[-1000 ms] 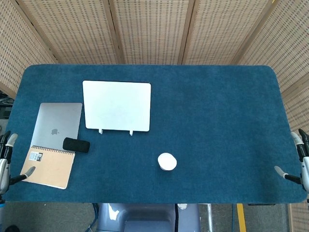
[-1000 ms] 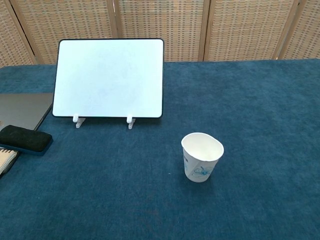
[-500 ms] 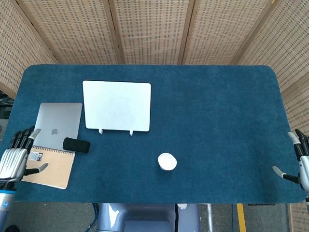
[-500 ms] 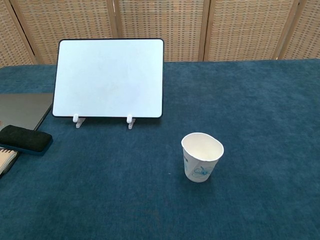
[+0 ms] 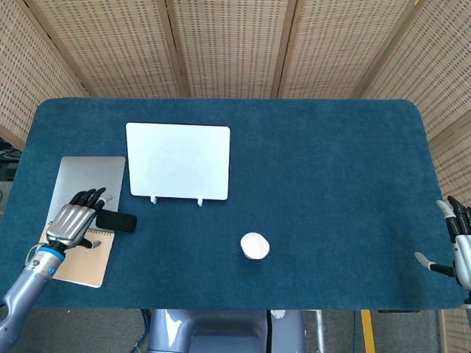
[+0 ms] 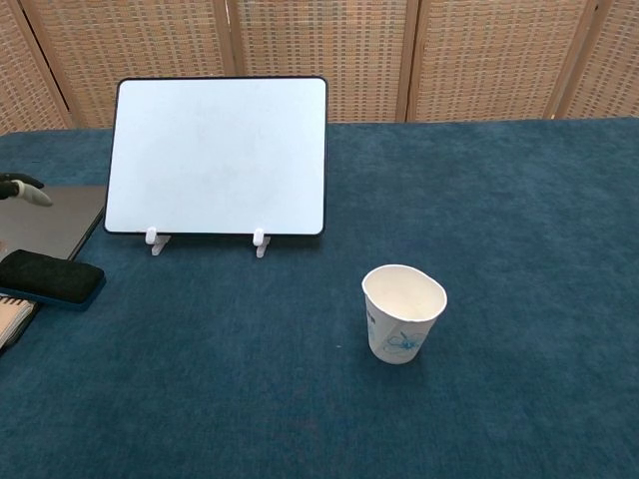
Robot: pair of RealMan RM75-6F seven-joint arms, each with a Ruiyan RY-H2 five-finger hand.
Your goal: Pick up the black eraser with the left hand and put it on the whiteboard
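Note:
The black eraser [image 5: 118,220] [image 6: 50,276] lies at the table's left, overlapping the notebook and laptop edges. My left hand [image 5: 75,218] hovers just left of it with fingers spread and empty; only a fingertip [image 6: 22,189] reaches into the chest view. The whiteboard [image 5: 178,161] [image 6: 218,157] stands propped on two small white feet behind the eraser. My right hand [image 5: 458,243] stays at the table's right edge, fingers apart, holding nothing.
A silver laptop [image 5: 85,185] lies closed left of the whiteboard, and a brown spiral notebook [image 5: 77,259] lies in front of it. A white paper cup [image 5: 255,245] [image 6: 402,312] stands near the table's middle front. Wicker screens back the table.
My left hand has moved in from the table's left edge to the right, over the notebook and close to the eraser. The right hand has barely shifted.

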